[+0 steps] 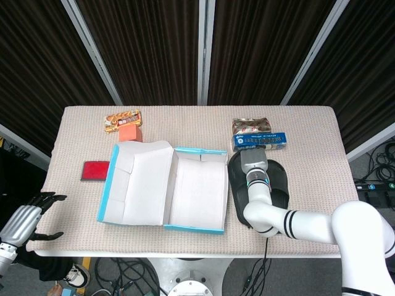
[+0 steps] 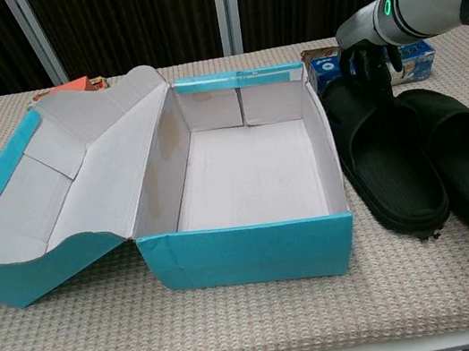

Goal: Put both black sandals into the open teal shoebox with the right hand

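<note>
I had my right hand (image 2: 364, 64) at the near sandal (image 2: 391, 166)'s toe end, fingers' grip unclear; next, lift it into the shoebox (image 2: 252, 250).

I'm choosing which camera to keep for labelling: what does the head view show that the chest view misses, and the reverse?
Only the head view shows the left hand off the table's front-left corner and the brown snack packet. Only the chest view shows the right hand at the toe end of the near sandal. Both show the teal shoebox, empty, both sandals beside it, and the blue packet.
</note>
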Robot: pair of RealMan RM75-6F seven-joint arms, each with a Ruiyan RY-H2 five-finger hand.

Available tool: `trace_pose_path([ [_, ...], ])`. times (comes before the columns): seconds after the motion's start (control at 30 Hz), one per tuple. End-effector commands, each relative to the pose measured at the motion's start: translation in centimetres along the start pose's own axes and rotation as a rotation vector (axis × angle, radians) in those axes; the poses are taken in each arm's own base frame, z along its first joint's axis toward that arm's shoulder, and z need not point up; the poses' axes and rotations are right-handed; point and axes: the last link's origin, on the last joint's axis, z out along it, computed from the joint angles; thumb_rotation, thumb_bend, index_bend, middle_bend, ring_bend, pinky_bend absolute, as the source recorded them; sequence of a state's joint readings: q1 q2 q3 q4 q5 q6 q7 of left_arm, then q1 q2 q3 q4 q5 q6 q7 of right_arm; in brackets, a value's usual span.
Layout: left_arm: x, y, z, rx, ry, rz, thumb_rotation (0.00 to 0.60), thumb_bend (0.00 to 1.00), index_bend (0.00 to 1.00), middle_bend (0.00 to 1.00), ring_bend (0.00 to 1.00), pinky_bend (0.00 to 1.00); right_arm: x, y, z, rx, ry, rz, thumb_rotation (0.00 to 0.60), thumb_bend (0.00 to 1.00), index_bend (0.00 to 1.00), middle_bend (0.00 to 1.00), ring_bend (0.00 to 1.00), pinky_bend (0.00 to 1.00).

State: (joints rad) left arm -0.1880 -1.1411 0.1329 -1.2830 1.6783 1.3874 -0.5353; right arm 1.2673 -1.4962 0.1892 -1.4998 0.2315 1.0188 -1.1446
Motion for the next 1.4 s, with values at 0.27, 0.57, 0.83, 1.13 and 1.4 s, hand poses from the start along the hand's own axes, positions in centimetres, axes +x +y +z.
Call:
trace_pose_path([
  [0.27, 0.3, 0.6, 0.1, -0.017, 0.009, 0.010, 0.600, 0.02, 0.19, 0.23, 0.11, 0.13, 4.6, 4.1, -5.7, 0.143, 0.151, 0.225, 0.600, 0.16, 0.55, 0.49, 0.43, 0.44],
  [0.57, 0.6, 1.9, 0.6, -0.036, 0.011, 0.041, 0.600, 0.02, 0.19, 0.23, 0.11, 0.13, 8.2, 10.0, -11.7, 0.276, 0.308, 0.500, 0.600, 0.20, 0.57, 0.51, 0.45, 0.65],
  [0.83, 0.8, 2.8, 1.1, -0.045, 0.016, 0.056, 0.600, 0.02, 0.19, 0.23, 0.11, 0.13, 6.7, 11.8, -12.5, 0.437, 0.356, 0.705, 0.600, 0.21, 0.58, 0.52, 0.46, 0.65],
  [1.13, 1.0, 2.4, 0.8, -0.019, 0.018, 0.055, 0.600, 0.02, 0.19, 0.23, 0.11, 0.13, 2.5, 7.7, -9.6, 0.660, 0.303, 0.967, 0.600, 0.22, 0.58, 0.52, 0.46, 0.65],
  [1.4, 1.3, 1.8, 0.5, -0.004, 0.034, 0.048, 0.600, 0.02, 0.19, 0.23, 0.11, 0.13, -0.6, 1.1, -7.1, 0.764, 0.266, 1.063, 0.600, 0.22, 0.58, 0.52, 0.46, 0.65],
])
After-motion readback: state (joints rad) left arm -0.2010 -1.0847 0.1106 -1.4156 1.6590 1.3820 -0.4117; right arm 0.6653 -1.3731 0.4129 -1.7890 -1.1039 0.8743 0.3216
